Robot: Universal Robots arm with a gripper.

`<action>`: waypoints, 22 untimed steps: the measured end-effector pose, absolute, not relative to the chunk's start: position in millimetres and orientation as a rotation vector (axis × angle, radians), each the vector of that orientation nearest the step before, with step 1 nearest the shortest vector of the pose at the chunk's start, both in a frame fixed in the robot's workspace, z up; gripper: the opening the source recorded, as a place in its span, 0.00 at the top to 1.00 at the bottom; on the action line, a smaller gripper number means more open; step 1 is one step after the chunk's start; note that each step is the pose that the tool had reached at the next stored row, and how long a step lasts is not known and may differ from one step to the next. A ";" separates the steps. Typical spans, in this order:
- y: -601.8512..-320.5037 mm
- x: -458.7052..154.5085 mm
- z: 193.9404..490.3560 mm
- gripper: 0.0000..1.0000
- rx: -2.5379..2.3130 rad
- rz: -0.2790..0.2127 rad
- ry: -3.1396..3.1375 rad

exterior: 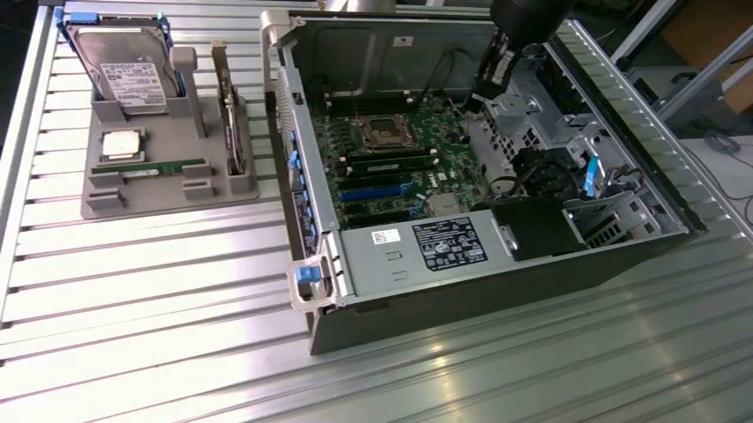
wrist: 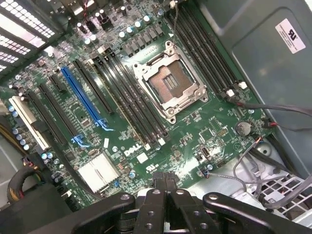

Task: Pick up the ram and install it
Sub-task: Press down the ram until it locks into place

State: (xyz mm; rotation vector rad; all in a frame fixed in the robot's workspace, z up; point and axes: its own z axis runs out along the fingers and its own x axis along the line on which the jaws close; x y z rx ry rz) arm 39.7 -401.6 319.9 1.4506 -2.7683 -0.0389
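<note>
Presently, item: the ram (exterior: pixel 162 167), a thin green stick, is seen standing on its long edge in the front cradle of the grey parts holder (exterior: pixel 118 201) on the tabletop (exterior: pixel 141 291), just below the square silver processor (exterior: pixel 123 144) and well apart from the open computer case (exterior: pixel 309 291), which stands toward the exterior view's right of the holder. Its long axis is set across the holder, running from the exterior view's left to right with a slight upward tilt at the right end; which end carries the notch cannot be told. A second stick (exterior: pixel 389 164) is seen already seated in a slot on the motherboard (wrist: pixel 195 131), beside the bare processor socket (wrist: pixel 168 87). The claw (wrist: pixel 164 183) is held over the motherboard inside the case, its fingers pressed together and nothing gripped between them. Hazards judged: once the claw goes down into the case, the case wall or the loose cables (wrist: pixel 253 168) near the board edge could be snagged; a stick carried in the wrong way round would not be accepted by the slot; the exposed socket pins could be bent by any stray contact.
</note>
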 end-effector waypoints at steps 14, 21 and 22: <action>-401.6 39.8 318.9 0.89 1.233 -0.041 -2.874; -401.6 39.8 318.3 0.89 1.083 -0.042 -2.935; -401.6 39.8 318.2 0.89 1.059 -0.042 -2.944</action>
